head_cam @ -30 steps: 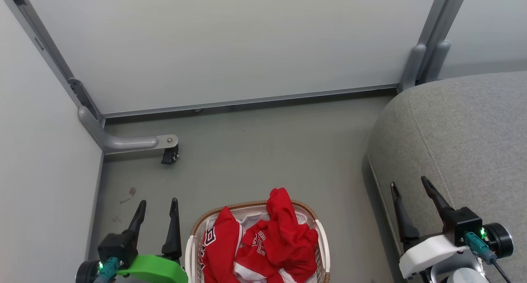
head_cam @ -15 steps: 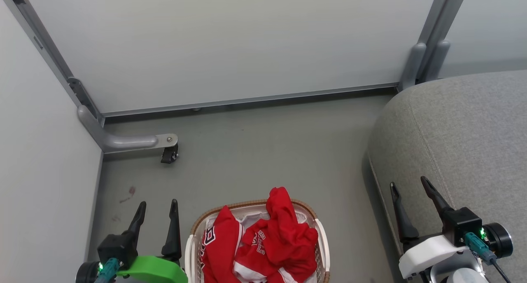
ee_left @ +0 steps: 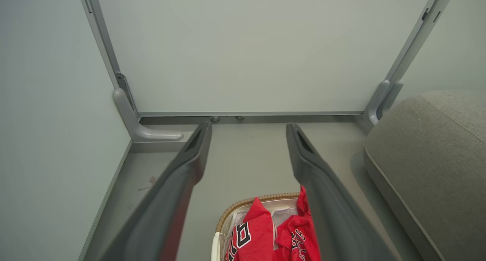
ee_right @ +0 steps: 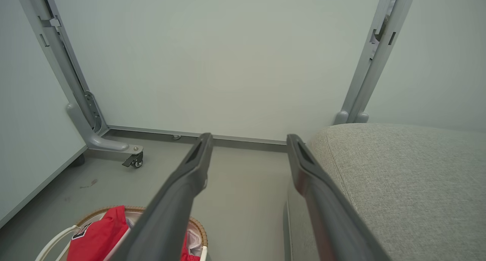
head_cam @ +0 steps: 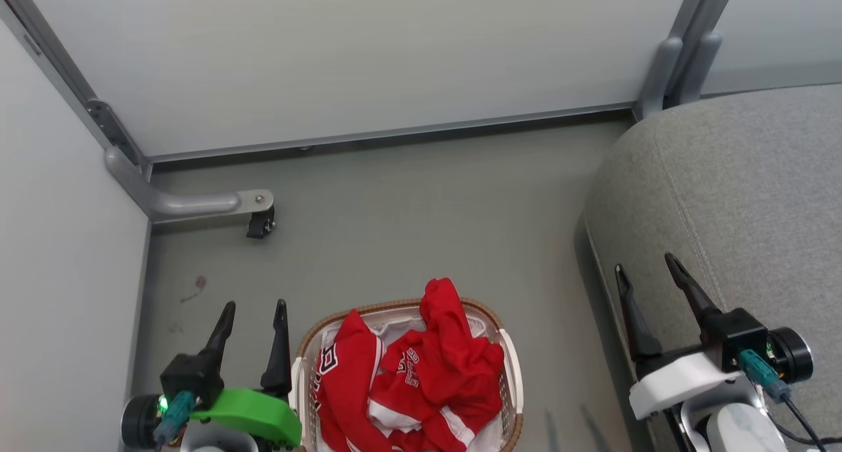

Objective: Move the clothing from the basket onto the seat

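Start on your left. The left gripper (head_cam: pixel 254 306) hangs just beside the basket, on its left side. Its two dark fingers stand wide apart, with nothing between them. Farther off, a grey metal foot with a small black wheel (head_cam: pixel 261 226) sits on the floor by the wall.

Next comes the basket (head_cam: pixel 395 304). It stands on the floor, low in the middle of the head view. The clothing (head_cam: pixel 434 366) is piled inside it, red with white stripes. One red bit pokes up over the far rim.

Then there is some bare floor, and then the right gripper (head_cam: pixel 644 266). It is near the seat's left edge. Its jaws are wide apart too, and they hold nothing.

Last, on your right, is the big grey seat (head_cam: pixel 756 195). No clothes lie on the part you can see.

So I think the job has not really begun. Nothing red is out of the basket, and every piece has to be carried over.

There are white and black letters on the red cloth. The folds bend and hide them, so you cannot read a word. I see no other label.
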You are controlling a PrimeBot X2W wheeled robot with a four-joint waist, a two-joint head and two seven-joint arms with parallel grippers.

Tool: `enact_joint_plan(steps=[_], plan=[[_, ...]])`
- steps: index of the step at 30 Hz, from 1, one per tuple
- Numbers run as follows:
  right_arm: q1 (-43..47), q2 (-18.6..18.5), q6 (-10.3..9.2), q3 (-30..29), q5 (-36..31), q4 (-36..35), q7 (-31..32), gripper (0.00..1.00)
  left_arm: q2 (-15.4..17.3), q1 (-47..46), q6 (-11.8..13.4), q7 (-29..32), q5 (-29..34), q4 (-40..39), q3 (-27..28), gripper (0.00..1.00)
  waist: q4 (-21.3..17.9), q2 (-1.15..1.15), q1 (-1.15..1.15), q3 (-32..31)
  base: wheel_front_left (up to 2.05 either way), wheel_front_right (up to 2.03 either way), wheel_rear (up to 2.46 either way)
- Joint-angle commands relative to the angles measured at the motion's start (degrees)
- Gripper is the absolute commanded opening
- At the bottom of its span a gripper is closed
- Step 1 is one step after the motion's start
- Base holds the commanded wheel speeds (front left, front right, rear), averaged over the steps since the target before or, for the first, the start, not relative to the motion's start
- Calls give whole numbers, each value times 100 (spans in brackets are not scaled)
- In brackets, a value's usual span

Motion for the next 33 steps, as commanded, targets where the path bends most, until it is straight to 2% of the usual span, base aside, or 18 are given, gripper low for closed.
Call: enact_joint_plan(steps=[1,6,19,26,33], plan=[[-147,-31,-4,24,26,-37,-26,100,33,-231,-16,3,120,63,-30,100,-162,0,0,370,0,0,0],[-542,-30,-4,63,58,-133,-24,100,35,-900,-32,2,264,566,-86,100,-369,0,0,1057,0,0,0],[-1475,-25,-5,557,402,-389,-20,100,286,-2842,-44,3,585,2915,-282,100,-1197,0,0,2905,0,0,0],[-1704,-21,-5,746,623,-447,-20,100,497,-3426,-44,3,742,3789,-496,100,-1527,0,0,3508,0,0,0],[-1822,-22,-5,869,827,-476,-20,100,692,-3810,45,33,845,4552,-629,100,-1745,0,0,3818,0,0,0]])
